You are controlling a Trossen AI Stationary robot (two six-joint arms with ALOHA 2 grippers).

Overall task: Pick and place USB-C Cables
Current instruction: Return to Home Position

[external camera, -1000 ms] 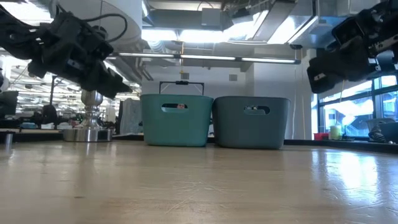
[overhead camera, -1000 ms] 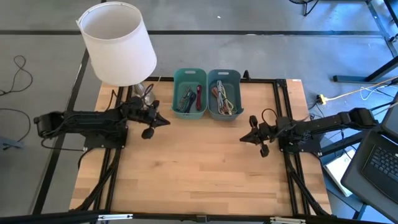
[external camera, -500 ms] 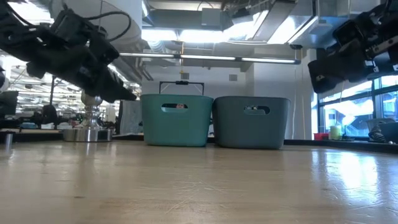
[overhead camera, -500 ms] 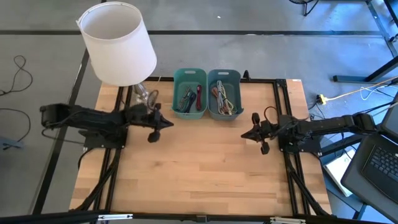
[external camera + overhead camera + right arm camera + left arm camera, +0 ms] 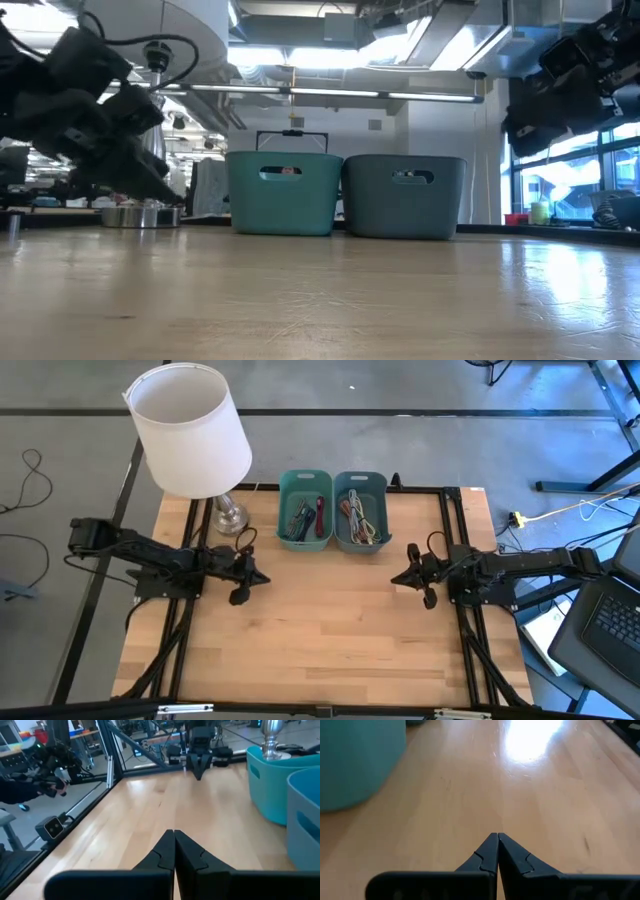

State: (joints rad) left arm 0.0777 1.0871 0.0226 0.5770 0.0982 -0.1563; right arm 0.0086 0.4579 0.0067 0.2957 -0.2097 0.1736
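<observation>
Cables [image 5: 304, 520]: bundles lying inside green bin [image 5: 305, 474]; further bundles in grey bin [image 5: 361, 475], which touches green bin's right side.
Left gripper [image 5: 497, 837]: fingers pressed together, nothing held; above table [image 5: 320, 650], near green bin, front-left of it.
Right gripper [image 5: 173, 832]: fingers closed tight, empty; front-right of green bin, farther off.
Lamp [image 5: 190, 425]: just left of green bin.

High view: the counter [image 5: 320, 630] is taken whole from straight overhead. Low view: set at counter height, level, facing the teal bin [image 5: 283, 205]. Wrist views: aimed low across the wood past fingers [image 5: 487, 854]. The teal bin is shared by all.
</observation>
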